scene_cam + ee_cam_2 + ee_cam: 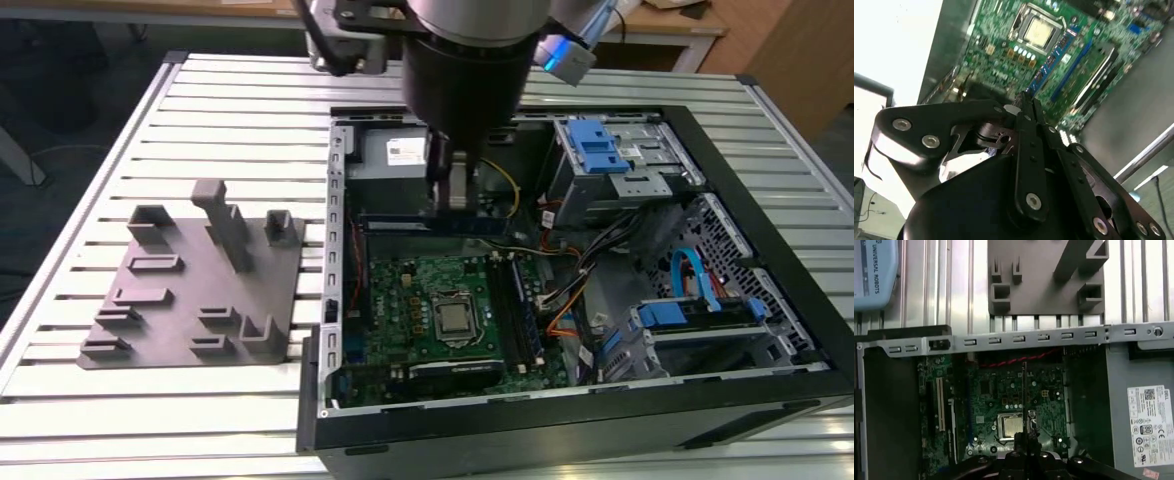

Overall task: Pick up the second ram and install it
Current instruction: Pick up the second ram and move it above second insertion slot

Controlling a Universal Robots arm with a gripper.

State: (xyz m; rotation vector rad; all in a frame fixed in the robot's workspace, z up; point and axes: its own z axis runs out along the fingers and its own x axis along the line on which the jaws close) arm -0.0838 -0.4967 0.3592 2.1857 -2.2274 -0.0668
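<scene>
In the exterior view my gripper (454,203) hangs over the open computer case (747,400), shut on the second ram (391,222). The ram is a thin dark blue-green stick held level by its top edge, above the far edge of the green motherboard (416,290). The first wrist view shows the ram (1024,385) edge-on as a thin dark line running out from the gripper (1026,437) over the board. In the second wrist view the closed fingers (1029,145) hold the blue ram stick, which reaches out past the processor socket (1040,31).
A grey fixture plate (200,290) with upright holders lies on the slatted table (227,100) at the exterior view's left of the case. Inside the case are the long black memory slots (517,300), loose coloured cables (567,290), blue drive brackets (594,145) and a power supply (387,150).
</scene>
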